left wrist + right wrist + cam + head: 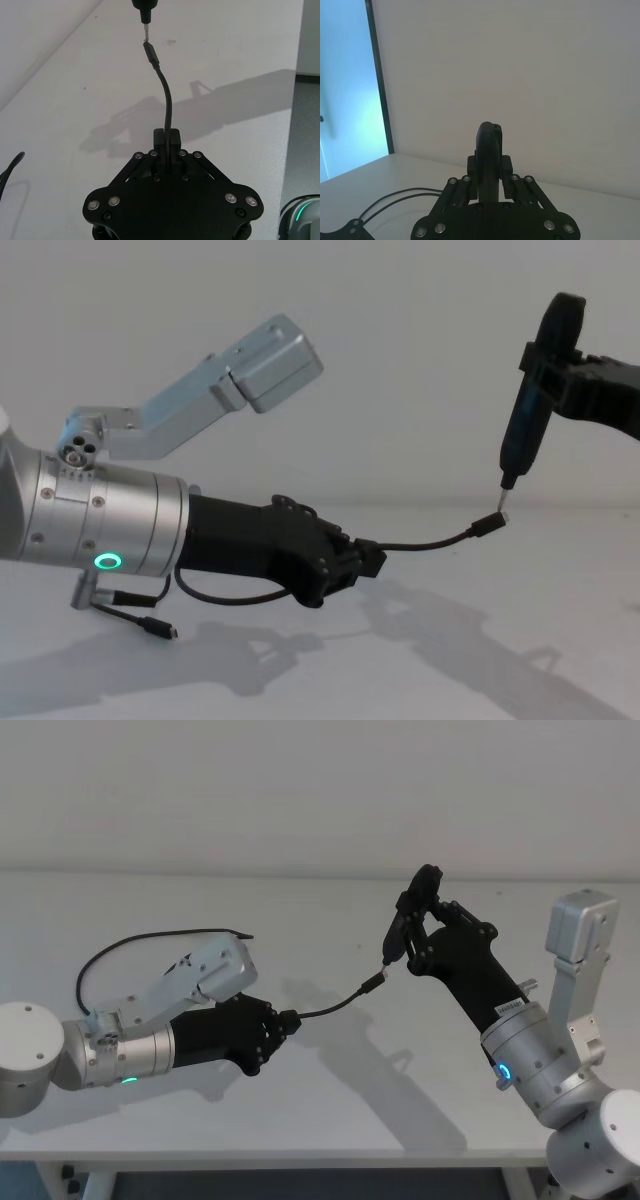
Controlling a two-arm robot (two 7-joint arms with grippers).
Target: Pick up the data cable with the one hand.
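- Chest view: the left gripper (372, 560) is clenched on the data cable (430, 541), lifted above the white table (480, 660).
- The cable arcs rightward from the fingers, its plug tip touching the pointed tip of the slim black tool (525, 430).
- The right gripper (412, 925) is clenched on that tool, held upright.
- The cable's other end trails back to the table behind the left arm.

The left gripper (290, 1022) is left of the right gripper (408, 935). The data cable (335, 1004) spans between them above the table (320, 1110). Its remainder lies on the table behind the left arm.
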